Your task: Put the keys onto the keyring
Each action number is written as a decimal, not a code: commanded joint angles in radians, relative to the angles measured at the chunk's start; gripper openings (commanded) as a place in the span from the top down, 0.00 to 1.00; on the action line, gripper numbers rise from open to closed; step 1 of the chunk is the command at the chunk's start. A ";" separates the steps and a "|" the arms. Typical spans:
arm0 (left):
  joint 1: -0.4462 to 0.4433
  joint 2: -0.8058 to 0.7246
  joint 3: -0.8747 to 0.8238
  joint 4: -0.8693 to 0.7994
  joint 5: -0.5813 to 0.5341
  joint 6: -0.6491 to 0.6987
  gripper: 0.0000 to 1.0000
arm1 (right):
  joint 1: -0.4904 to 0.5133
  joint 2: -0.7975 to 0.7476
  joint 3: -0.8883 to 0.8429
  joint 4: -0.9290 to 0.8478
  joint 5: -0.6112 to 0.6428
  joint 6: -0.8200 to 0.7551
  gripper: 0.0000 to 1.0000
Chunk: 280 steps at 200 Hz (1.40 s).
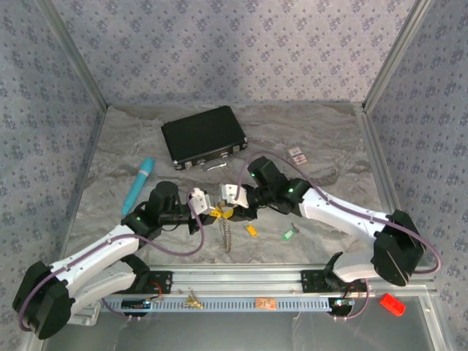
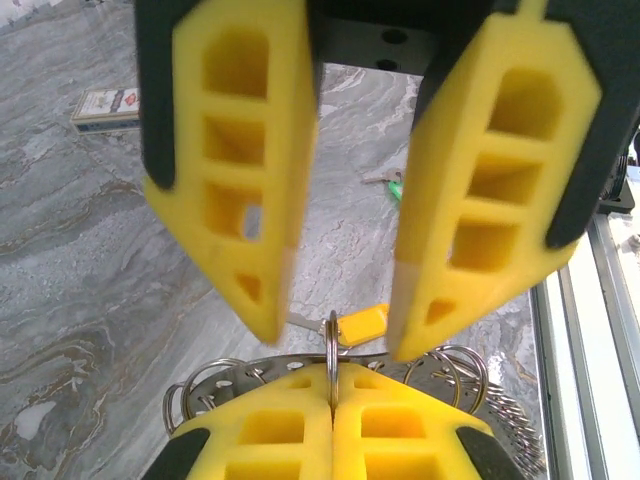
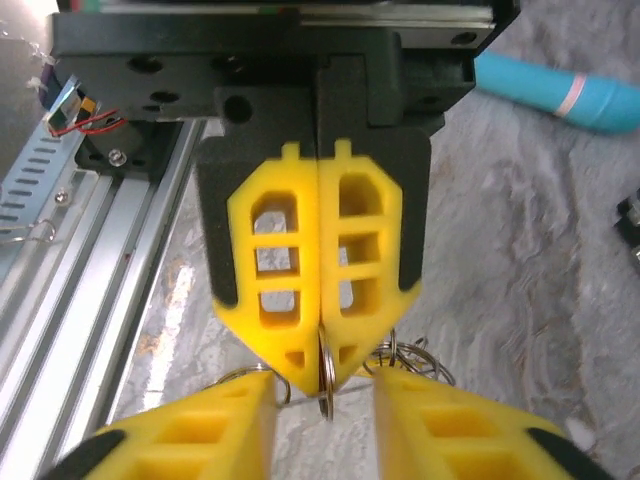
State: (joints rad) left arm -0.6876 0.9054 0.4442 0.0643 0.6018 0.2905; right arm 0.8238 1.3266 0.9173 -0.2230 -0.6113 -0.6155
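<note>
Left gripper [image 2: 331, 392] clamped on thin silvery keyring [image 2: 331, 340]; right gripper [image 3: 322, 400] jaws apart; card [image 2: 108, 103] print blurred, possibly red

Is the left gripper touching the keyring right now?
Touching. In the left wrist view the left gripper is shut, with a loop of the keyring pinched between its fingertips.

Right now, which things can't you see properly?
- Top view: keyring too small; can't tell if a key is threaded.
- Left wrist view: keyring chain partly hidden behind the left gripper; yellow key partly behind the right gripper.
- Right wrist view: teal stick cut by right edge.
- Top view: card print too small.
</note>
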 commanded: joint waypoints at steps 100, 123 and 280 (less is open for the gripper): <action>-0.003 -0.046 -0.071 0.267 0.044 -0.026 1.00 | -0.037 -0.042 -0.179 0.395 -0.153 0.207 0.79; -0.004 -0.046 -0.075 0.285 0.044 -0.031 1.00 | -0.031 -0.028 -0.174 0.396 -0.156 0.204 0.85; -0.033 -0.030 0.038 -0.033 -0.058 0.112 0.82 | 0.070 -0.006 0.058 -0.114 0.126 -0.117 1.00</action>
State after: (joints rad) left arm -0.7094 0.8623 0.4416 0.0818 0.5304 0.3473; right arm 0.8749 1.3037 0.9230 -0.2295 -0.5343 -0.6655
